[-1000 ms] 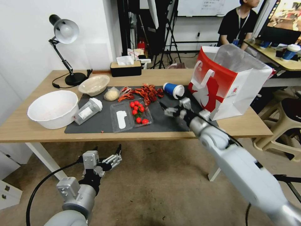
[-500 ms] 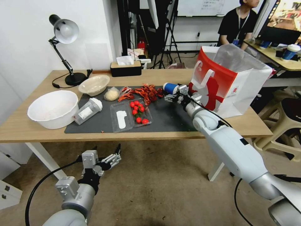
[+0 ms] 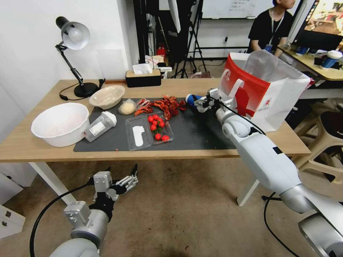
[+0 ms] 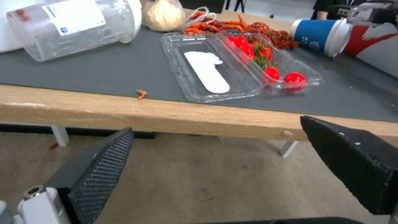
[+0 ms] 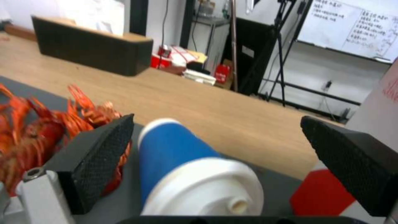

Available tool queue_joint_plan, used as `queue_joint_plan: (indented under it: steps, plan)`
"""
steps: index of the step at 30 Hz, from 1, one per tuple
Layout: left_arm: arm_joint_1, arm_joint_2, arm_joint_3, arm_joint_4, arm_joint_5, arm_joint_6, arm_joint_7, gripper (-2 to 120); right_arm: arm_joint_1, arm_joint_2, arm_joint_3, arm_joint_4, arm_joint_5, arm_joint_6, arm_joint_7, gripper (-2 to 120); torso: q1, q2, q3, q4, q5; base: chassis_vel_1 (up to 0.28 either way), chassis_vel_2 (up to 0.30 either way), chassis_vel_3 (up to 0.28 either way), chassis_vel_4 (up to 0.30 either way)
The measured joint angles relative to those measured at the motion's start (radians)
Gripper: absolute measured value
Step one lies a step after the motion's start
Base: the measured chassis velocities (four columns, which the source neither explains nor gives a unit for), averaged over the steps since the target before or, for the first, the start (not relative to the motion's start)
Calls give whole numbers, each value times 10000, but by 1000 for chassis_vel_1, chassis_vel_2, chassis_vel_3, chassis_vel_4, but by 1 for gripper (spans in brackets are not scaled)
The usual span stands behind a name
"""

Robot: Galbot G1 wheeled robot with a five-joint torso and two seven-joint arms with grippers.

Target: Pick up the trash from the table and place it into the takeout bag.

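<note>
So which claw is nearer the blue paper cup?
Right. The right claw is open around the blue paper cup; the left claw hangs below the table edge.

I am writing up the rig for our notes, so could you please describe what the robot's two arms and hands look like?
Both arms are smooth, rounded, light grey-white shells with silver metallic joints. A black cable loops alongside each. The left hand and right hand have silver-white blocky bodies with bolts. Each carries two black fingers, wedge-shaped, with finely dimpled, mesh-like pads.

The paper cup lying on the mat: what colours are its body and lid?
The paper cup has a blue body and white lid, clearest in the right wrist view.
</note>
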Motion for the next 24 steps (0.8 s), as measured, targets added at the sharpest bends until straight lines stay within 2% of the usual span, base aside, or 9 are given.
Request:
queue_joint_plan:
  steps: [6, 24]
  plan:
    - [2, 12, 9, 3, -16, -3, -9, 100, 93, 65, 30, -303, -297, -365, -87, 100, 0, 0, 0, 0, 0, 0, 0, 0, 0]
    - [0, 17, 29, 5, -23, -4, -9, 100, 53, 104, 21, -500, -386, -460, -164, 100, 0, 0, 0, 0, 0, 0, 0, 0, 0]
